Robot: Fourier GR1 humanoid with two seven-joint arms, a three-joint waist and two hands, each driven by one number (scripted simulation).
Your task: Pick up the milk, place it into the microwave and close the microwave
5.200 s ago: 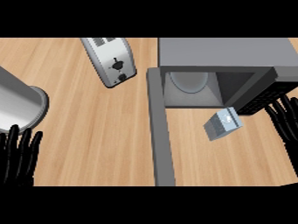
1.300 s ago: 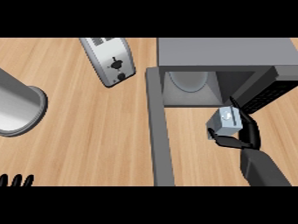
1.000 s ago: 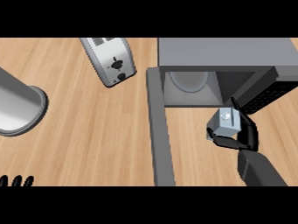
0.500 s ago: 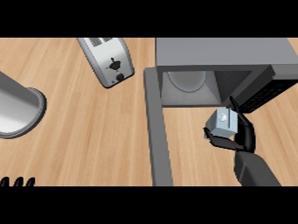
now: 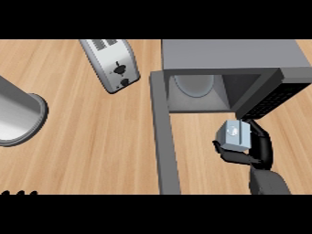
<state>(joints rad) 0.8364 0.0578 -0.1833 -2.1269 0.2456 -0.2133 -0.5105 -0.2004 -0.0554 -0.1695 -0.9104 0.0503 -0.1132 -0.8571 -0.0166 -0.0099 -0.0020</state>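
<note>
The milk (image 5: 234,136) is a small grey carton with a round cap on top. My right hand (image 5: 255,150) is curled round it and holds it above the counter, just in front of the open microwave (image 5: 233,59). The microwave's cavity (image 5: 197,89) faces me, and a round plate (image 5: 193,85) shows inside it. Its door (image 5: 164,137) is swung wide open and runs toward me along the carton's left side. Only the fingertips of my left hand (image 5: 18,193) show at the lower left edge.
A silver toaster (image 5: 110,64) lies at the back, left of the microwave. A large grey cylinder (image 5: 6,116) stands at the left edge. The microwave's dark control panel (image 5: 274,98) sits right beside the carton.
My right hand closed on the milk and has lifted it a little back toward me. My left hand dropped to the lower edge. The view has shifted slightly.
</note>
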